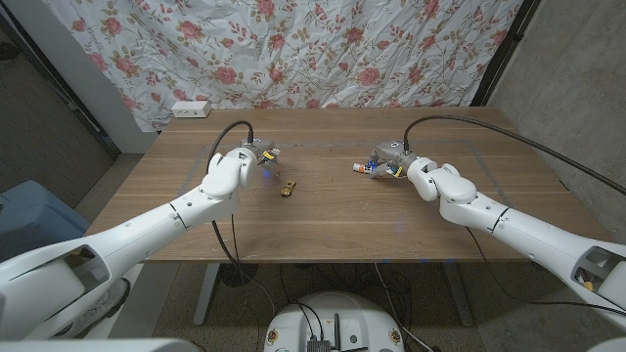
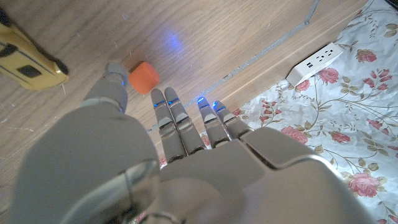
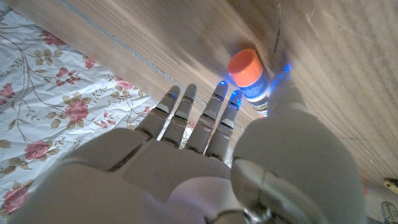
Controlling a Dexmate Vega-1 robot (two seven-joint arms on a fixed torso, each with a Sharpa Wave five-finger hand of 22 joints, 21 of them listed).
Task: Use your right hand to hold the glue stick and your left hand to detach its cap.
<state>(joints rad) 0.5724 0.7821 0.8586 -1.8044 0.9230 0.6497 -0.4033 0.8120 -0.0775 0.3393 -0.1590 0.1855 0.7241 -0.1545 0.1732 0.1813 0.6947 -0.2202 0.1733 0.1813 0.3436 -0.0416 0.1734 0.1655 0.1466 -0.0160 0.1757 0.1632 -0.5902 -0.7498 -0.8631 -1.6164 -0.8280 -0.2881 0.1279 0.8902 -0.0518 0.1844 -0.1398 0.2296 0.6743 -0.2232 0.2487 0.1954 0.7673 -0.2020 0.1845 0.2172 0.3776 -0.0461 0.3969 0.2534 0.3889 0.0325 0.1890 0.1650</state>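
Your right robot hand (image 1: 391, 159) grips the glue stick (image 3: 250, 78) at the surface's (image 1: 333, 210) far right, its orange end showing past the fingers, while your left robot hand (image 1: 245, 161) is partly open beside a small orange cap (image 2: 144, 76), with a yellow toy car (image 1: 287, 188) lying between them.

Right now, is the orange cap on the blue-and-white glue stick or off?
Probably off: a small orange piece sits beside the left hand, apart from the blue-and-white glue stick at the right hand.
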